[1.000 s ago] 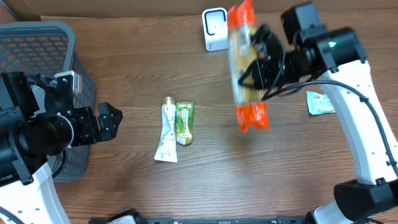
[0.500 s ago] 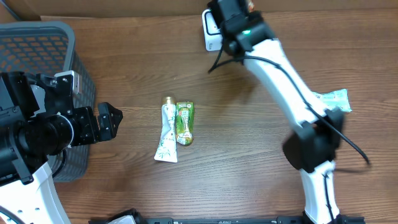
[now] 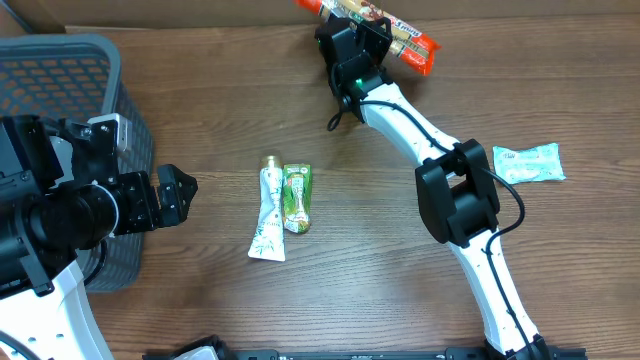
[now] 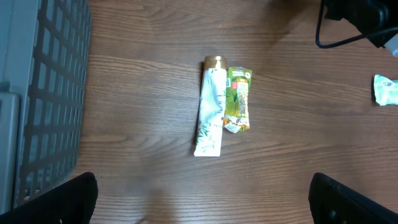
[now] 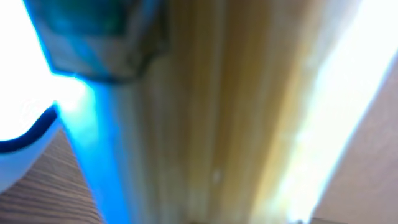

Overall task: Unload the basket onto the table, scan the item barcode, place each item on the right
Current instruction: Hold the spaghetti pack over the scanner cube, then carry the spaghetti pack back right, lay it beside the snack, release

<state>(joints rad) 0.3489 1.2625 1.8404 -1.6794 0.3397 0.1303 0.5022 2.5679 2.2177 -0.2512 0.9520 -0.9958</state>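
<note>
Overhead: right tool [image 3: 360,36] clamps long packet [image 3: 402,42], orange ends, pale yellow middle; left tool [image 3: 180,194] spread wide.

The top camera looks straight down on the whole table [image 3: 200,100]. The left wrist camera looks down too, sharing the white tube [image 4: 210,106] and green sachet [image 4: 237,99]. The right wrist camera sits blurry-close against the yellow bag [image 5: 217,112].

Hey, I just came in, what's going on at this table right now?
The right pincer holds a clear packet with orange ends up at the far edge of the table, apparently presenting it for a scan. The left pincer hangs open beside the grey basket, holding nothing. A white tube and a green sachet lie side by side mid-table, and a pale wrapped packet sits near the right arm.
</note>
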